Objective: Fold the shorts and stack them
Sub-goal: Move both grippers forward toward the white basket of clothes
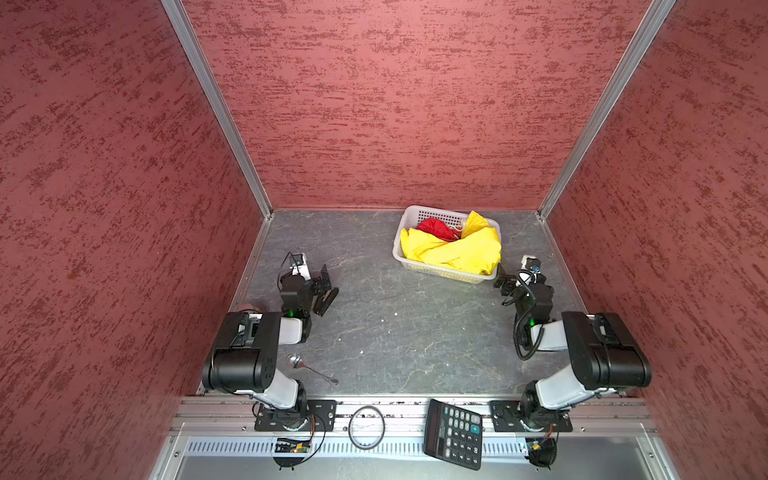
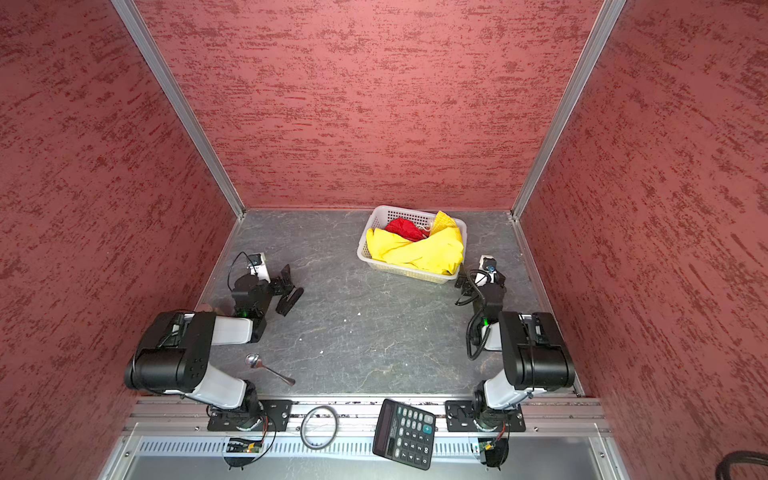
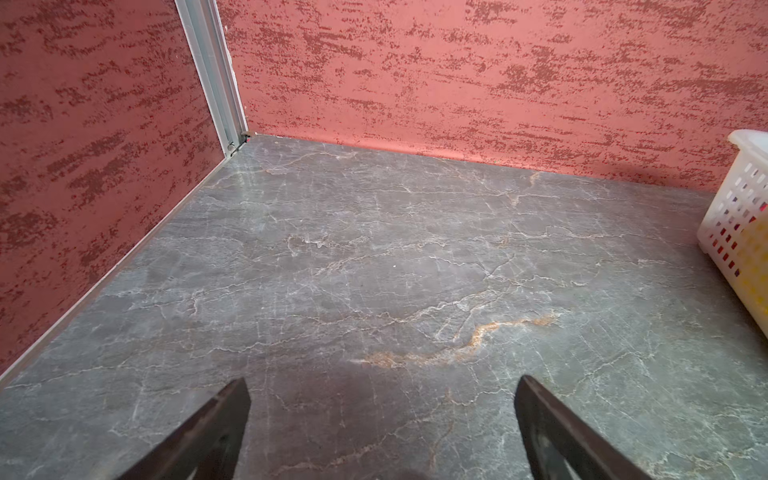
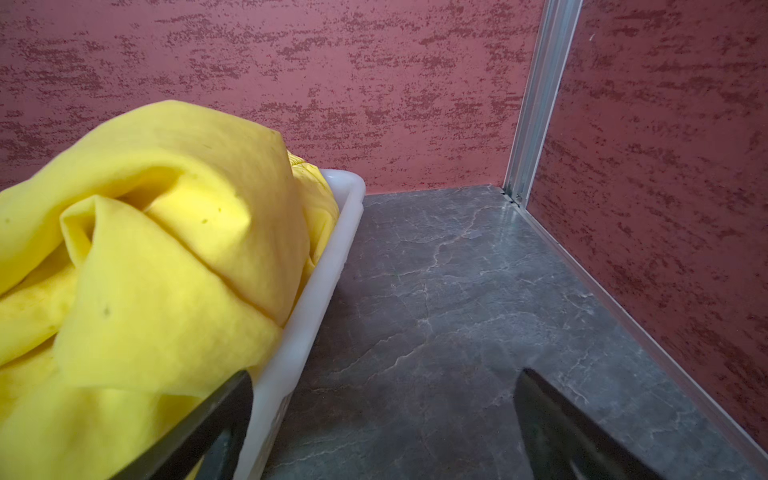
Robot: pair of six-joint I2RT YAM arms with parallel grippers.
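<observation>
Left claw (image 1: 328, 289) is released; its jaws stand wide apart with nothing between them, and it hangs low over the bare grey desk (image 1: 374, 324) on the left side, well apart from the basket. Right claw (image 1: 503, 287) is released as well and holds nothing. It stands just beside the near right corner of the white perforated basket (image 1: 440, 272). In the right wrist view one finger (image 4: 224, 411) lies in front of the yellow fabric and the basket rim, and the other is over the bare desk. Whether it touches the basket cannot be told.

Both shorts are inside the basket, at the far right part of the desk, crumpled and not folded. The yellow shorts (image 1: 453, 251) fill most of it and rise above the rim. The red shorts (image 1: 434, 228) lie at the far side, partly under the yellow pair.

A metal spoon (image 1: 307, 368) lies on the desk near the left arm's base. A black calculator (image 1: 455, 434) rests on the front rail.
</observation>
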